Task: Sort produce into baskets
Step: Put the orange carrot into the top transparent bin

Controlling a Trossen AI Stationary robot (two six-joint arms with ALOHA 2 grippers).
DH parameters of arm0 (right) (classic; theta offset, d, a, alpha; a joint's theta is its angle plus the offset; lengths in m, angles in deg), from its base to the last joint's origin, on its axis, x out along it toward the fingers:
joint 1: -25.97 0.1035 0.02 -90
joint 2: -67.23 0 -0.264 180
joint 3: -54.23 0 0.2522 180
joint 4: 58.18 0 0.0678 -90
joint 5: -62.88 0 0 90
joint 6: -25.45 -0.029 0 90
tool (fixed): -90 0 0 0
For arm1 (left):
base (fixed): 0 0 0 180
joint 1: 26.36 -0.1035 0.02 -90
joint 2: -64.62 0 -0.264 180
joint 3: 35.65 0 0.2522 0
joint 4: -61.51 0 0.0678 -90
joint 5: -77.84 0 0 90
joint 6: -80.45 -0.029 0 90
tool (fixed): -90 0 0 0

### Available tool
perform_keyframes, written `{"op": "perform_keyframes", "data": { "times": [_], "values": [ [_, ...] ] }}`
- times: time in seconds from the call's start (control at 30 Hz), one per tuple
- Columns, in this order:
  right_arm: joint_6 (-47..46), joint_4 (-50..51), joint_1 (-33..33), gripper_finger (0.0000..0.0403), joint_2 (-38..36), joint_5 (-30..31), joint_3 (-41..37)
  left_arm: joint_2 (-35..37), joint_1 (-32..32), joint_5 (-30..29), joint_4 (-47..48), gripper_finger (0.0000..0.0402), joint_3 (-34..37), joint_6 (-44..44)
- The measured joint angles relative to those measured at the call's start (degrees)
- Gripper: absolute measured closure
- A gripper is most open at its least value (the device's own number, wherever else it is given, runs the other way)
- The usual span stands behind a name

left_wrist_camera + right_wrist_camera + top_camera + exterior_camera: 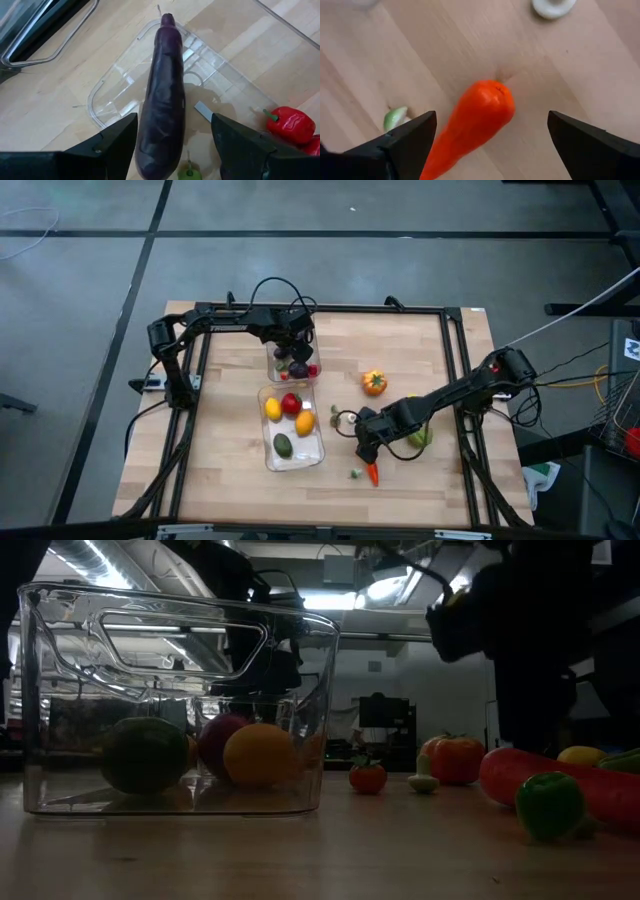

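Right gripper [490,142] spread wide above carrot [470,125], smooth glossy orange, tapered, lying on bare wood table [600,70], small green piece [395,118] beside, left gripper [175,150] parted around long dark purple aubergine [162,95] over clear bin [230,85], red pepper [290,122] inside.

A long glossy dark-purple aubergine [162,95] is showing deep violet over a clear see-through plastic bin [107,92]; a smooth bright-orange carrot [470,125] is glowing (redder at its tip) against the pale, fine-grained wooden tabletop [580,70].
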Motion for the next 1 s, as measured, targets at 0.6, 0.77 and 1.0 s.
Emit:
{"op": "perform_keyframes", "data": {
  "times": [0.6, 0.77, 1.0],
  "values": [
    [2.0, -3.2, 0.2, 0.0089, 6.3, -3.7, 0.0, 0.0, 0.0, 0.0, 0.0, 0.0151, 0.0, 0.2],
    [2.8, -3.4, 0.2, 0.0156, 6.4, -3.8, 0.0, 0.0, 0.0, 0.0, 0.0, 0.0151, 0.0, -0.3],
    [4.5, -4.0, 0.1, 0.0201, 6.5, -4.7, 1.4, 0.0, 0.0, 0.0, 0.0, 0.0151, 0.0, -1.7]
  ]
}}
